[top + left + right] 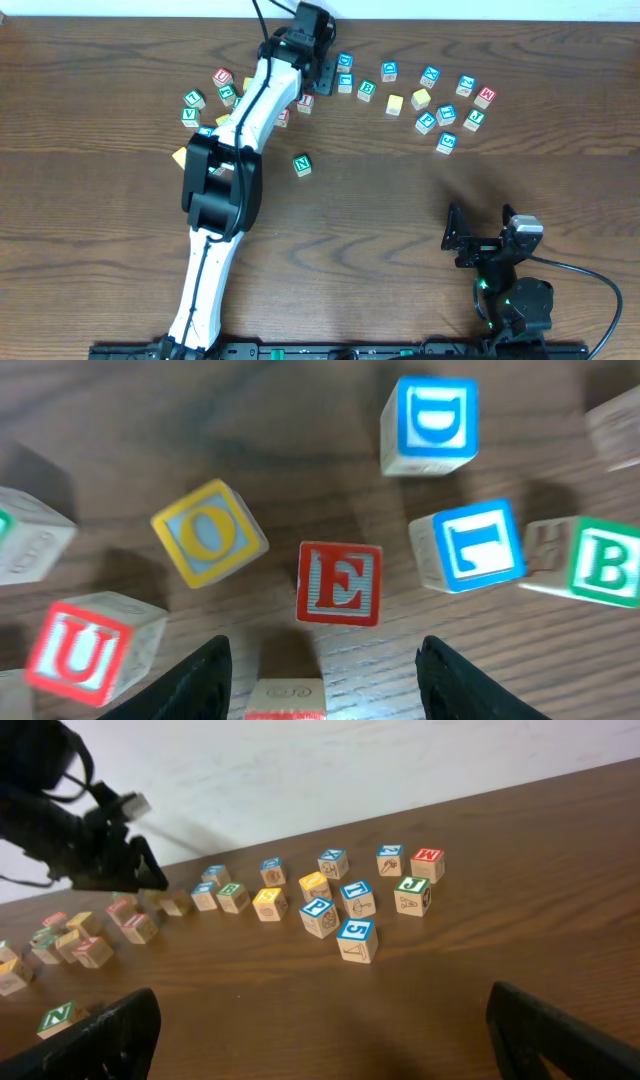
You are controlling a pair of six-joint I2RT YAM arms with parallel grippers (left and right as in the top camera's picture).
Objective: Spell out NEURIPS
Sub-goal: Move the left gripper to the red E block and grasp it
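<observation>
Just ahead of spread left gripper (322, 660), red-framed E cube (339, 583), right gripper (320, 1025) spread

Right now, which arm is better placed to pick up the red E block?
Left. The left tool, open, hovers over the red E block, centred ahead of it. The right tool is parked far away.

My left arm (250, 110) is hiding part of a yellow cube (180, 156) overhead. The bottom edge is cutting off a red-rimmed cube (285, 700) between the fingers of my left pincer (322, 660); the U cube (85, 650) is blurring.
</observation>
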